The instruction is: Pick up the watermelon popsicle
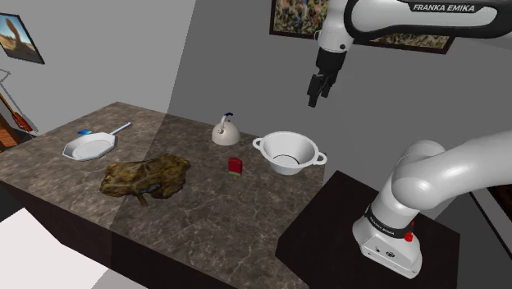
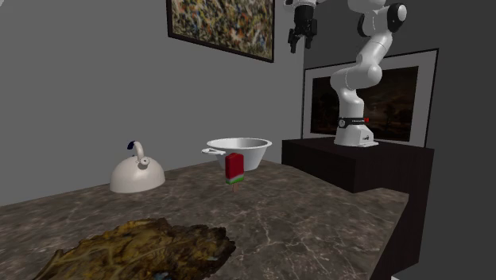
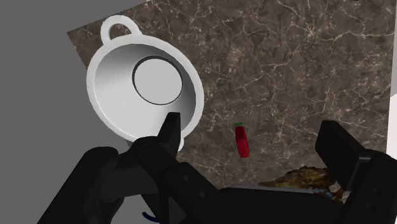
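Hanging high above the dark marbled countertop (image 1: pixel 205 215), the gripper (image 1: pixel 317 95) touches nothing. We mark the jaws released: in the wrist view the two black fingers (image 3: pixel 170 130) stand wide apart with nothing clasped between them. We see the watermelon popsicle (image 1: pixel 235 167), red with a green end, standing upright on the countertop, well below the gripper. In the shoulder view it sits between the white kettle (image 1: pixel 225 132) and the white two-handled bowl (image 1: pixel 287 156), a little nearer the camera than both and touching neither. In the wrist view it lies just beside the bowl's rim, apart from it. We note a brown crumpled lump (image 1: pixel 146 176) further along to the shoulder view's left, and a white pan (image 1: pixel 89 148) beyond it.
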Robot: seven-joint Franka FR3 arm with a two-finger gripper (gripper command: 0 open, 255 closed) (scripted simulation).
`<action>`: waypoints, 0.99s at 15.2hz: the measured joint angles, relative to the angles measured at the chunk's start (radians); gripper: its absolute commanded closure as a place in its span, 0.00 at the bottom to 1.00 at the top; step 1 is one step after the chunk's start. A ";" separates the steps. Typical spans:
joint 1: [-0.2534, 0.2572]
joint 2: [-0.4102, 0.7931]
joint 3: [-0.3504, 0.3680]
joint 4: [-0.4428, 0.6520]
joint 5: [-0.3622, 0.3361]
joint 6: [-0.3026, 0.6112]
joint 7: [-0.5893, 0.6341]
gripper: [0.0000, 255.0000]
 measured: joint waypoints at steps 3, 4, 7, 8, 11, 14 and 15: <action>0.001 0.028 0.005 -0.016 0.003 0.040 0.007 0.00; 0.002 0.044 0.007 -0.026 0.005 0.065 0.011 0.00; 0.001 0.125 0.010 -0.043 0.007 0.156 0.018 0.00; 0.002 0.155 0.014 -0.045 0.009 0.187 0.024 0.00; 0.003 0.254 0.023 -0.047 0.012 0.281 0.038 0.00; 0.005 0.345 0.032 -0.047 0.014 0.366 0.053 0.00; 0.006 0.379 0.035 -0.043 0.014 0.394 0.058 0.00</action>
